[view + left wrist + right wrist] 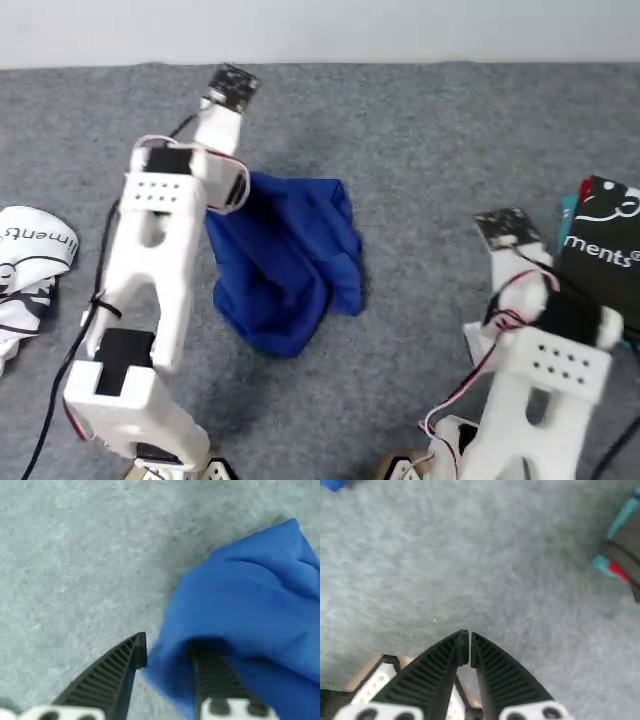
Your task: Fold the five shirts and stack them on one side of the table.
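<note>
- The blue shirt (290, 265) lies crumpled on the grey desk (430, 150).
- My left hand (170, 642) is at the blue shirt's edge, released; one finger (212, 675) seems tucked under the cloth.
- My right hand (466, 636), well right of the blue shirt, is clenched on nothing.
- A white shirt (30, 265) lies far left of the blue shirt and a black shirt (600, 245) far right.

We see a table (430, 170) covered in a grey, felt-like fabric with a fine mottled nap, and it shows the same flat grey in both wrist views. Along its far edge we meet a pale, plain wall (400, 30), and the line between the two runs straight across the high view. The light is soft and even, and we find only faint, blurred shadows on the grey cover. At the near edge we make out a piece of light brown board (398, 466) lying on the grey.
</note>
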Action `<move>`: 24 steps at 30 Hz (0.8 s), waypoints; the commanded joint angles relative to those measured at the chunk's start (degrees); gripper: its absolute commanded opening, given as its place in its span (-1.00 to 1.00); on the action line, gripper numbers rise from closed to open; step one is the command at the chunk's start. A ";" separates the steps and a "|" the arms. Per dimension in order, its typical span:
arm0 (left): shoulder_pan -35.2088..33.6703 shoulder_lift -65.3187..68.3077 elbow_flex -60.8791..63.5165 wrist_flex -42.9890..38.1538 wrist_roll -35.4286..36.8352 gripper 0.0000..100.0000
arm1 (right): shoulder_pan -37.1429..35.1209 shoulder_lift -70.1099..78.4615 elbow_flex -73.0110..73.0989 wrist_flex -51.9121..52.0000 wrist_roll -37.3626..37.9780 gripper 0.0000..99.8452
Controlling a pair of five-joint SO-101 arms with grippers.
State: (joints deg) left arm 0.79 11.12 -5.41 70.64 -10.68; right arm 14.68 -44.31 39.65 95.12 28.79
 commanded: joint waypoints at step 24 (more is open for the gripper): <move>-19.16 -9.58 -2.07 19.43 -3.69 -0.70 | -42.07 44.00 -26.02 -12.26 -24.35 -0.46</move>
State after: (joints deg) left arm -16.35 4.79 -9.19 92.00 -13.76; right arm -25.32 -3.60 17.85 85.27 5.85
